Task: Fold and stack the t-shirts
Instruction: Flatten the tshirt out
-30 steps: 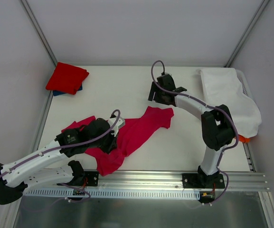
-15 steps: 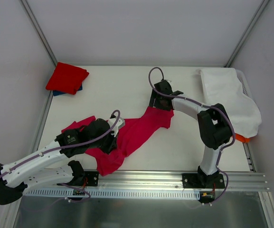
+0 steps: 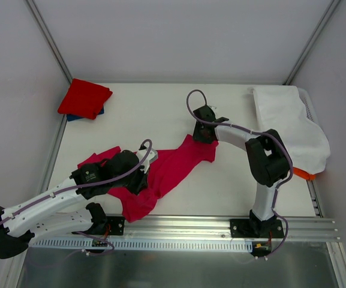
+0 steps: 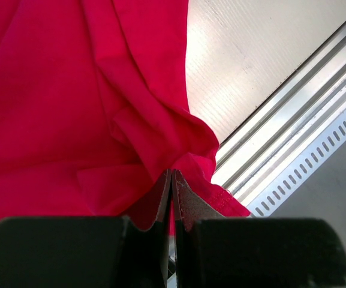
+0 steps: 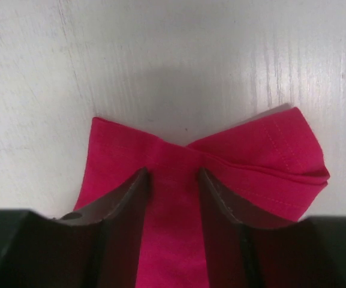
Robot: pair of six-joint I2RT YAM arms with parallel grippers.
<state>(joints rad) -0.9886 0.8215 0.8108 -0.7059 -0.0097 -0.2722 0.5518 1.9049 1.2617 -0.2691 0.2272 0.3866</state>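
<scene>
Left gripper [image 4: 171, 180] is pinched tight, arm stretched out low; right gripper [image 5: 173, 173] has fingers apart (tips pointing down)

One crimson-pink t-shirt [image 3: 174, 168], one red t-shirt [image 3: 84, 98], one blue t-shirt [image 3: 72, 117], one white cloth [image 3: 286, 120], two arms [image 3: 47, 201] [image 3: 238, 132]

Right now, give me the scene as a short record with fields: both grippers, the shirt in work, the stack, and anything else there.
Left gripper: shut and empty above the crimson-pink t-shirt
Right gripper: open, fingers down astride that shirt's far corner
Shirt in work: crumpled, not folded
Stack: red t-shirt folded on top of the blue t-shirt, far left corner
Other: white cloth at the right edge of the table
</scene>
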